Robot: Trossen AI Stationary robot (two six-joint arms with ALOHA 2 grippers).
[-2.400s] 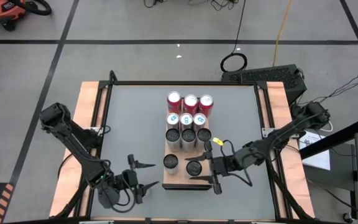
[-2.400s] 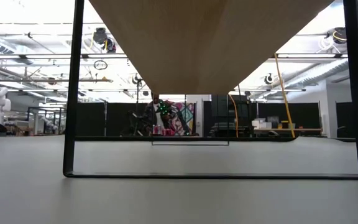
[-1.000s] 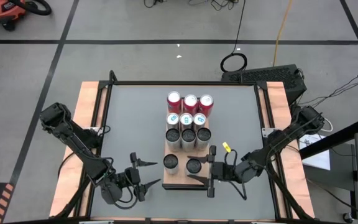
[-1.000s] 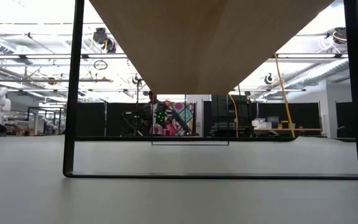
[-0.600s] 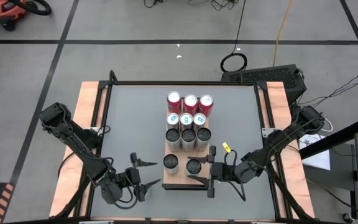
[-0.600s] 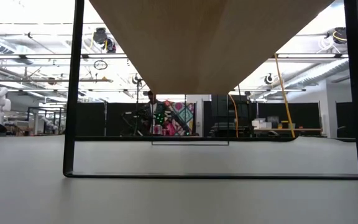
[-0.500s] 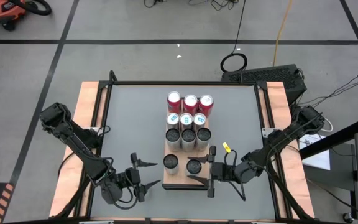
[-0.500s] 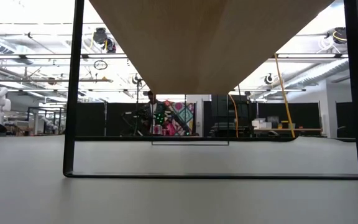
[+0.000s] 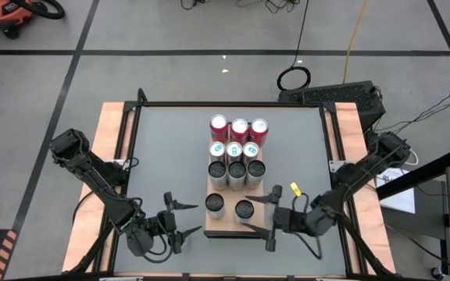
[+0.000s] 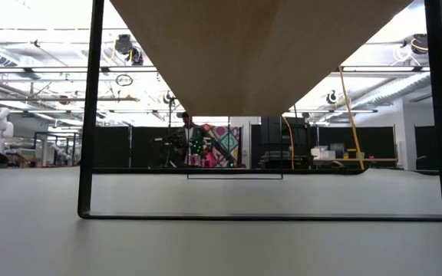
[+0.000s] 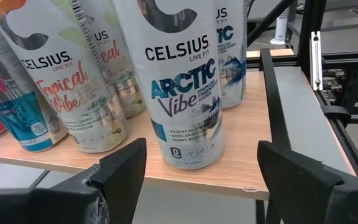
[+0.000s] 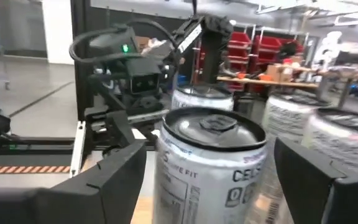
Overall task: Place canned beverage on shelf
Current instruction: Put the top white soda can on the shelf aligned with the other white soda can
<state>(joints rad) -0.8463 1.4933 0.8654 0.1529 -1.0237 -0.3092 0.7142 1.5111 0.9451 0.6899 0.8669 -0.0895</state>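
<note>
Left arm comes in from the table's left edge, elbow bent, left claw point(image 9: 180, 221) low near the front edge, fingers spread, nothing between them. Right arm reaches in from the right edge, forearm angled toward the front, right claw point(image 9: 258, 220) level near the front edge, fingers point(image 12: 107, 180) apart and not gripping. Both claws point inward, facing each other.

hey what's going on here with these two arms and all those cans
A two-armed robot is stocking drink cans on a wooden shelf in the middle of the table. The right gripper sits at the shelf's near right corner, fingers open on either side of the can standing there, not gripping it. The left gripper waits open just off the shelf's left side, empty. Another can stands beside that one, with three rows of three cans behind them.
</note>
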